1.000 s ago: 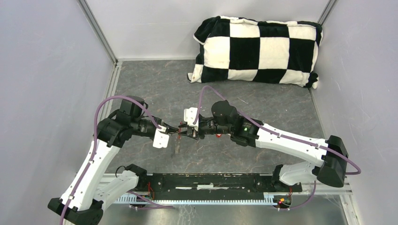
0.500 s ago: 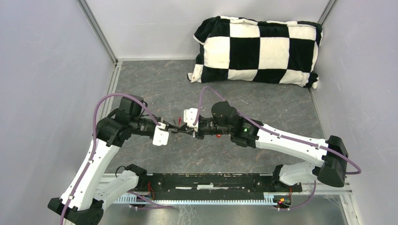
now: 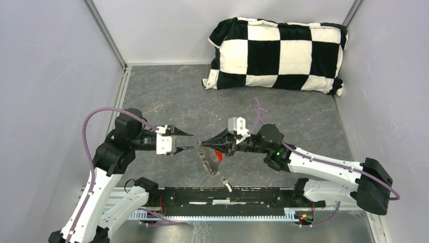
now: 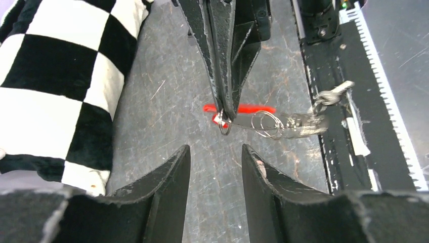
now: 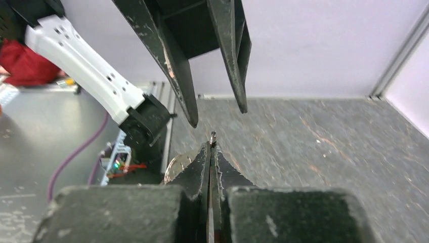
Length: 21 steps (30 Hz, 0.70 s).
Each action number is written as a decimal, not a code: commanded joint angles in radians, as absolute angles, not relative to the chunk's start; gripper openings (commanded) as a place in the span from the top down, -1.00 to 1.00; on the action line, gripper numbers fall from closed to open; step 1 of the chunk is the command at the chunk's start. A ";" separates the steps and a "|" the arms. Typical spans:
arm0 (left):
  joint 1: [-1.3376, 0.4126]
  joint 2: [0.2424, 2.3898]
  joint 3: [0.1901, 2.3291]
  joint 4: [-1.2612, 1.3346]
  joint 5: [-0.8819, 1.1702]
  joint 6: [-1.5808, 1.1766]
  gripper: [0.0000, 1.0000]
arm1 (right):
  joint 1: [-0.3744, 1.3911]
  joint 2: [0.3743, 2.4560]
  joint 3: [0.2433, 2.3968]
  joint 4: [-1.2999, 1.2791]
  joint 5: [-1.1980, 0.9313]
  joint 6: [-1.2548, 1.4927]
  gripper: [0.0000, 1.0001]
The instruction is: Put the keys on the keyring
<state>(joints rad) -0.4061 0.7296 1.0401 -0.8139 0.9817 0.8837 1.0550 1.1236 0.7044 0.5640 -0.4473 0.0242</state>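
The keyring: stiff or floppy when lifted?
Probably floppy: the keyring droops in loose links from the right gripper. Likely light, since only the shut jaws' tips carry it. It may swing; its far end looks blurred.

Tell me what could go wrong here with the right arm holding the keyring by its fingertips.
The right gripper pinches the keyring by one thin ring at its very tips, so it could slip out. The rest of it hangs loose and looks blurred in the left wrist view. If it is swinging, the open left gripper, which holds nothing, may misjudge a grab.
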 commanded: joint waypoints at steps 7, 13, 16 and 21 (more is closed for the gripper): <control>-0.407 0.720 1.006 -0.680 1.105 0.636 0.14 | 1.048 1.141 0.633 1.036 -0.509 0.286 1.00; -0.407 0.715 0.994 -0.635 1.108 0.598 0.26 | 1.048 1.181 0.644 1.079 -0.532 0.329 0.99; -0.408 0.711 0.992 -0.616 1.124 0.561 0.33 | 1.047 1.191 0.647 1.093 -0.527 0.337 0.99; -0.407 0.713 0.991 -0.614 1.151 0.532 0.35 | 1.049 1.208 0.650 1.108 -0.526 0.348 0.99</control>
<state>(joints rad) -0.4061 0.7170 0.9913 -0.6571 1.0954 0.6067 1.0508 1.1999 0.6342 1.0107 -0.5190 0.3256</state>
